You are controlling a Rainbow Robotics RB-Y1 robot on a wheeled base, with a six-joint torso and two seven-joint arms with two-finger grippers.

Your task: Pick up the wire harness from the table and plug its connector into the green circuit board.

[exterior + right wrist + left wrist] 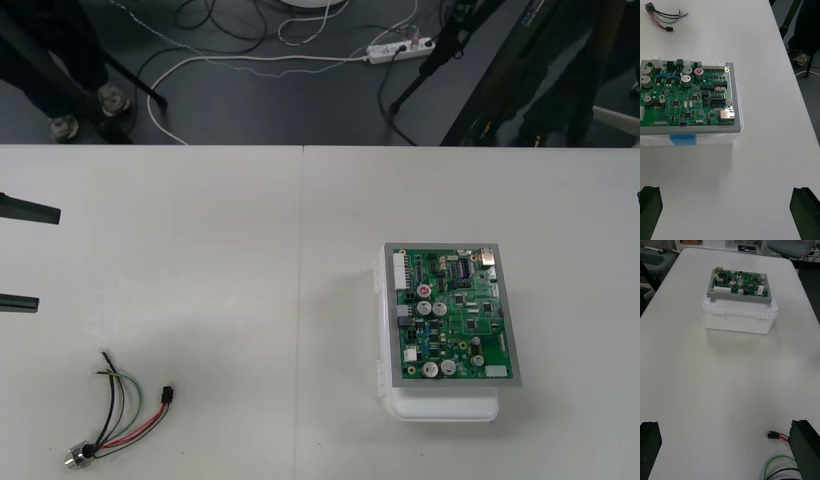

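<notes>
Wire harness (125,415) lies loose on the bench (200,250), near-left part, a little nearer the robot than the left hand (45,258) and not touching it. Left hand spread wide, holding nothing. Black plug (772,435) sits just beside one of its fingers (803,446); the wires run behind that finger, partly hidden and cut off. Metal socket (78,455) at the harness's other end. Green circuit board (455,315) on white base (445,405) stands well apart. Right hand (728,213) wide, holding nothing, short of the board.
</notes>
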